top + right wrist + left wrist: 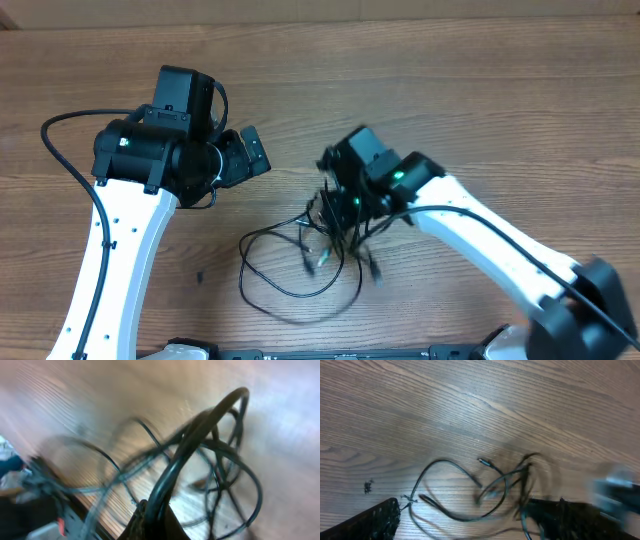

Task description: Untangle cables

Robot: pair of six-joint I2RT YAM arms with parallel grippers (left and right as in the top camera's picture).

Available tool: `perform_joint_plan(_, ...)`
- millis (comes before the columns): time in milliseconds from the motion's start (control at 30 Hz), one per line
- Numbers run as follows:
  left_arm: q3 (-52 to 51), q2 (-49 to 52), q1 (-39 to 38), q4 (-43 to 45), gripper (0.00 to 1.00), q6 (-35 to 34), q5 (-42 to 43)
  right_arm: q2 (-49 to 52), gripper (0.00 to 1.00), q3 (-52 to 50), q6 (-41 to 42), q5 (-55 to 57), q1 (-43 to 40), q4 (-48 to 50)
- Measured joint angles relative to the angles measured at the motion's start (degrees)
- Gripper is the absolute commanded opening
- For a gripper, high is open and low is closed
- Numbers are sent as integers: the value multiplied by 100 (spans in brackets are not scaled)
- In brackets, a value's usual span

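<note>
The setting is presenting as a robotics lab test station. Two white jointed manipulators, the left arm and the right arm, are working over a plain wood-grain bench. Green status lights are glowing on their black wrist housings, and thin black cables are serving as the workpiece.

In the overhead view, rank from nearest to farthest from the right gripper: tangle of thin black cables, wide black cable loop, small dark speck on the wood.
1. Tangle of thin black cables, held in the right gripper.
2. Wide black cable loop, flat on the table, leftward.
3. Small dark speck, beyond the loop.
</note>
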Motion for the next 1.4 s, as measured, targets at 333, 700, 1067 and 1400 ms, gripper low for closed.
perform_joint_plan(333, 0, -2, 0, 17, 100, 162, 144, -1589, 4, 713, -267, 205, 0, 22)
perform_joint_plan(700, 0, -2, -2, 396, 100, 678, 1843, -2328, 4, 713, -393, 221, 0, 199)
perform_joint_plan(1067, 0, 0, -2, 389, 99, 1132, 3333, -2343, 4, 713, -553, 258, 0, 413)
perform_joint_plan(1400, 0, -2, -179, 673, 93, 1215, 3563, -2343, 4, 713, -568, 238, 0, 527)
